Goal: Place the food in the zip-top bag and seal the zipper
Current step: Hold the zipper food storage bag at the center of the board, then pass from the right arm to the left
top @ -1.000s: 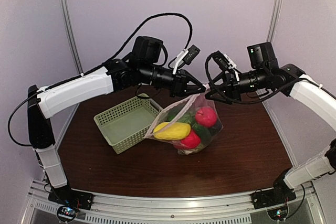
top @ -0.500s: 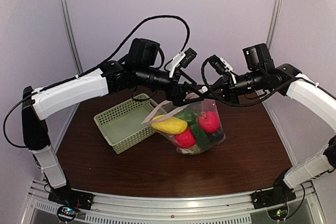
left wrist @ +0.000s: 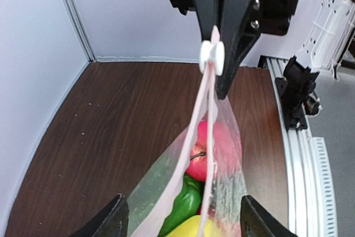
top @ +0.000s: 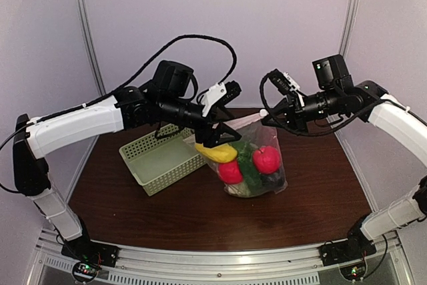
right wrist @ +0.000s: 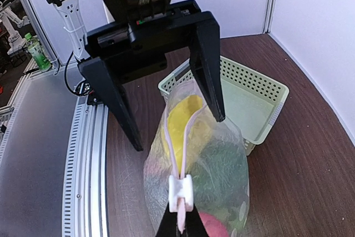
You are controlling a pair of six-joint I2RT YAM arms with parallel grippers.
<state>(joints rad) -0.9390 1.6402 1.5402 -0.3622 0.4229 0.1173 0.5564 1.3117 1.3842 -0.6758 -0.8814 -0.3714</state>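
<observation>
The zip-top bag (top: 257, 158) hangs over the table with the food inside: a yellow piece (top: 217, 152), red fruits (top: 266, 159) and a green piece (top: 248, 168). My right gripper (right wrist: 180, 228) is shut on the end of the pink zipper (right wrist: 173, 154), just behind its white slider (right wrist: 181, 192). Beyond the slider the two strips stand apart, and the yellow piece (right wrist: 186, 123) shows through the gap. My left gripper (left wrist: 186, 217) is open and straddles the bag's other end, its fingers (left wrist: 113, 217) on either side of the plastic. A red apple (left wrist: 208, 151) and a green pepper (left wrist: 183, 206) show below.
A pale green lattice basket (top: 157, 158) stands on the brown table (top: 133, 211) just left of the bag, under the left arm. A metal rail (top: 220, 261) runs along the near edge. White walls close the back and both sides.
My left gripper let go of the bag's mouth, opened and slid left along it. My right gripper shut on the zipper's end. The bag swung a little to the right.
</observation>
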